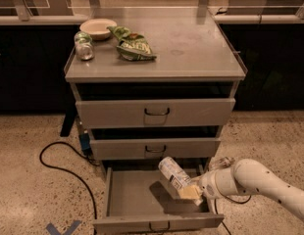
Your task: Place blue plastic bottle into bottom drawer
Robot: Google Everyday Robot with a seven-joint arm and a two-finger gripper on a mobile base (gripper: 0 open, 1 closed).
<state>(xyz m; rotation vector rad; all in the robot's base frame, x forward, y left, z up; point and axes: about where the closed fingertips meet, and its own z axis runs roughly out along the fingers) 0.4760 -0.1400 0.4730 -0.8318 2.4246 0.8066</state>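
Note:
The blue plastic bottle (174, 173), clear and pale with a light label, is held tilted, its far end up to the left, over the open bottom drawer (137, 198). My gripper (192, 192) is shut on the bottle's lower end, at the right side of the drawer just above its floor. The white arm (260, 180) comes in from the right. The drawer is pulled out, with its dark wire handle (159, 225) at the front; the bottle's shadow lies on the drawer floor.
Two grey drawers (156, 113) above are slightly open. On the cabinet top stand a small can with a green top (84, 47), a white bowl (97, 28) and a green chip bag (132, 45). A black cable (59, 163) loops on the floor at left.

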